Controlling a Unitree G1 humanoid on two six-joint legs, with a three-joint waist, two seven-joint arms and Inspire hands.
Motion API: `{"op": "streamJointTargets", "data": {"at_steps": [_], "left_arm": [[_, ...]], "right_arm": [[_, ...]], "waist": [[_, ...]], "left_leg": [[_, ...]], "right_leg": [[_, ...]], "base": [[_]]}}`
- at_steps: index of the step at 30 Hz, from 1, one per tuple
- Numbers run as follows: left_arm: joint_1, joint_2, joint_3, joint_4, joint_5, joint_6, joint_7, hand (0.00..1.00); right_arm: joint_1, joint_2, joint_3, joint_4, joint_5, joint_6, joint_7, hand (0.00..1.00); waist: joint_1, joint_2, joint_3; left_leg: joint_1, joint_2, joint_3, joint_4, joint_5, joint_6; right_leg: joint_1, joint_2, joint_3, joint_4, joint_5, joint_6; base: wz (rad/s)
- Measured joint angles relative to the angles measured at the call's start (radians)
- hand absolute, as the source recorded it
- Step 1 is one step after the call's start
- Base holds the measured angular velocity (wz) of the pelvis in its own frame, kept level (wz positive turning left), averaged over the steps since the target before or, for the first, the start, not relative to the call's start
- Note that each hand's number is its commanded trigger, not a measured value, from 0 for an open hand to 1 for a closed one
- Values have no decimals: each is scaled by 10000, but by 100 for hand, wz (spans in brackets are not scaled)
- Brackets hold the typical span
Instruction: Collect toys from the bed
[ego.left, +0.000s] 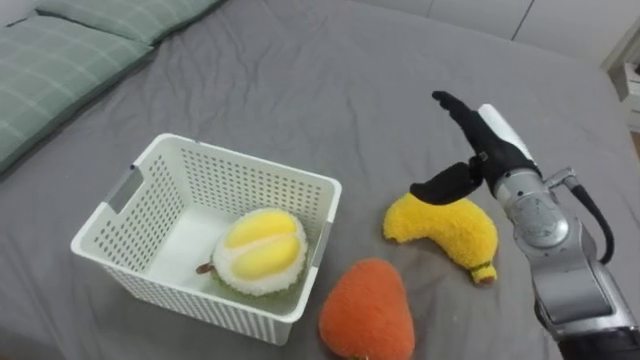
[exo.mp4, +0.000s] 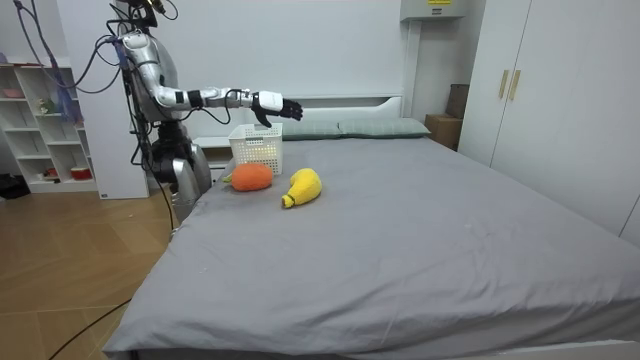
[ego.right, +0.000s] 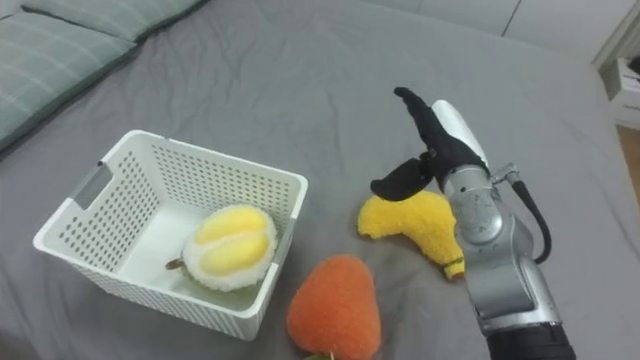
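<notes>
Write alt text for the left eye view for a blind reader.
The right robot hand is spread open over a yellow banana plush on a grey bed. An orange plush toy lies nearer the camera, and to the left a white basket holds a durian plush.

My right hand (ego.left: 487, 148) has black fingers and a white back. The basket (ego.left: 150, 215) is white, its walls patterned with rows of small holes. Inside the basket, the durian toy (ego.left: 262, 250) is pale yellow with a cream-white fuzzy edge. Just right of the basket is a plain orange toy (ego.left: 367, 310), and further right of it a yellow banana toy (ego.left: 445, 228) with a brown tip. The bed sheet (ego.left: 300, 90) is plain grey. The pillows (ego.left: 60, 60) left of the basket are pale green with a check pattern.
</notes>
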Motion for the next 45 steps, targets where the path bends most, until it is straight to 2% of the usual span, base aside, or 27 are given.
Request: {"op": "streamJointTargets", "data": {"at_steps": [2, 8, 16, 20, 24, 27, 29, 31, 34, 36, 38, 42, 45], "left_arm": [[30, -1, 18, 2, -5, -2, -1, 0], [112, -5, -3, -14, -80, -60, -8, 0], [198, 11, -83, -96, -80, -102, 1, 0], [190, 86, -418, -94, -229, -236, 9, 0], [46, 297, -811, 16, -216, -295, 1, 0], [-284, 404, -1084, 407, -453, -311, -11, 0], [-456, 407, -1205, 452, -439, -366, -16, 0], [-665, 431, -1444, 596, -452, -453, -20, 0], [-807, 509, -1800, 608, -634, -501, -20, 0], [-914, 513, -2045, 679, -844, -543, -23, 0], [-996, 513, -2196, 794, -1114, -660, -24, 0], [-1227, 540, -2470, 1079, -1652, -726, -23, 0], [-1530, 646, -2797, 1292, -2008, -768, -24, 0]], "right_arm": [[282, 0, -115, 1, -4, -36, -186, 0], [668, 2, -133, 0, 19, -37, -395, 0], [1022, 1, -184, 641, 2, -227, -595, 0], [1020, 1, -259, 1059, 12, -243, -905, 0], [1006, 24, -274, 1228, 28, -285, -1303, 0], [343, 32, -107, 2486, 91, -584, -1550, 0], [-100, 34, -76, 3196, 235, -631, -1656, 0], [-777, 24, 47, 4343, 331, -761, -1923, 0], [-1041, 17, 376, 4622, 379, -810, -2227, 0], [-1351, 13, 571, 5070, 376, -1133, -2340, 0], [-1580, 10, 573, 5601, 391, -1345, -2452, 0], [-2312, -78, 574, 6937, 898, -1503, -2551, 0], [-2655, -201, 615, 7182, 1223, -1597, -2687, 0]], "waist": [[-24, 4, -29], [-448, -39, -61], [-636, -103, -47], [-795, -159, -61], [-711, -263, -24], [-713, -297, -13], [-662, -294, -9], [-472, -296, 2], [-405, -306, 16], [-418, -278, 95], [-414, -262, 135], [-402, -286, 194], [-318, -380, 248]], "left_leg": [[42, 1, 81, -56, 2, 4], [159, 15, 272, -156, -7, 13], [277, 59, 317, -126, -168, -11], [114, 69, 380, -66, -162, -13], [-166, 137, 561, -70, -163, -23], [-354, 152, 626, -44, -160, -25], [-643, 161, 671, 44, -159, -24], [-1031, 175, 722, 126, -154, -24], [-1480, 190, 675, 311, -154, -24], [-1776, 179, 551, 411, -153, -25], [-1881, 176, 469, 418, -150, -28], [-2240, 169, 294, 472, -133, -42], [-2672, 166, 263, 485, -50, -49]], "right_leg": [[-83, 1, 110, 17, 4, 6], [-93, 15, 261, 24, 10, 16], [29, 73, 412, 6, 9, 17], [-198, 81, 477, 46, 9, 17], [-573, 141, 657, 176, 12, 12], [-817, 147, 712, 188, 27, -10], [-1111, 143, 746, 248, 30, -16], [-1533, 144, 797, 356, 40, -32], [-1886, 149, 773, 361, 45, -41], [-2080, 147, 690, 352, 50, -48], [-2146, 131, 560, 352, 49, -47], [-2405, 119, 390, 351, 48, -49], [-2878, 115, 401, 463, 52, -65]], "base": [[-22], [-9], [-6], [-5], [-11], [-7], [-6], [-8], [7], [15], [18], [12], [1]]}}
